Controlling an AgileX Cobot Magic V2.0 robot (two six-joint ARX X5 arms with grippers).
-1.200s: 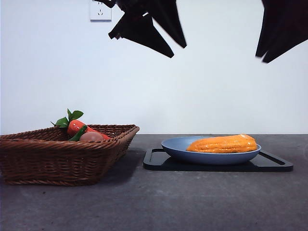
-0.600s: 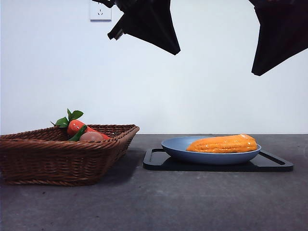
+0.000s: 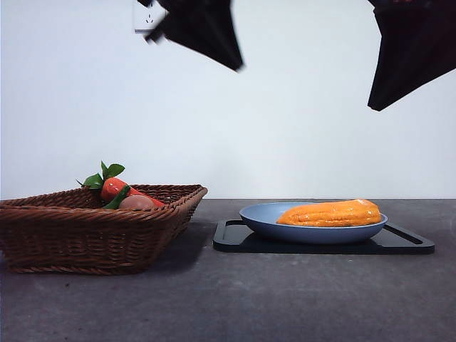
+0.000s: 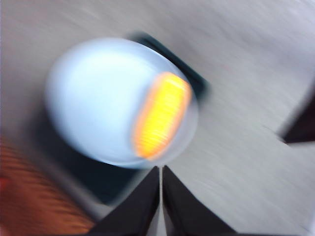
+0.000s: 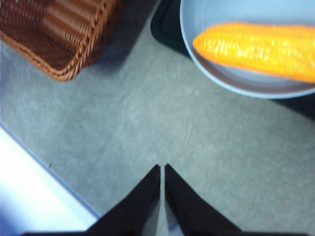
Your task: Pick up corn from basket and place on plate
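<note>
Since half a second ago the dark arm at the upper left of the front view has pulled further up and to the left, while the one at the upper right, the corn, the plate and the basket sit as they were. That moving arm carries the left pincer (image 4: 161,169), judging by the heavy motion blur in its wrist view; its jaws are pressed together with nothing between them, high over the plate. The right pincer (image 5: 162,168) is likewise closed and empty, hanging over bare desk (image 5: 147,118) between basket and plate.

The corn (image 3: 330,213) lies on its side in the light-blue plate (image 3: 260,216), spanning most of the bowl toward one rim, so the raised edge keeps it from rolling off. The plate itself rests on a flat black tray (image 3: 229,241), which gives it a fixed spot well apart from the wicker basket (image 3: 85,235). In the basket remain a red-orange vegetable with green leaves (image 3: 111,187) and a pinkish round item (image 3: 135,203), tucked against the far side, touching each other.

With the cob settled and both pincers clear of it, the placing looks finished; what remains, I judge, is only the arms backing off to rest. Little can go wrong now, short of a low arm brushing the plate.
</note>
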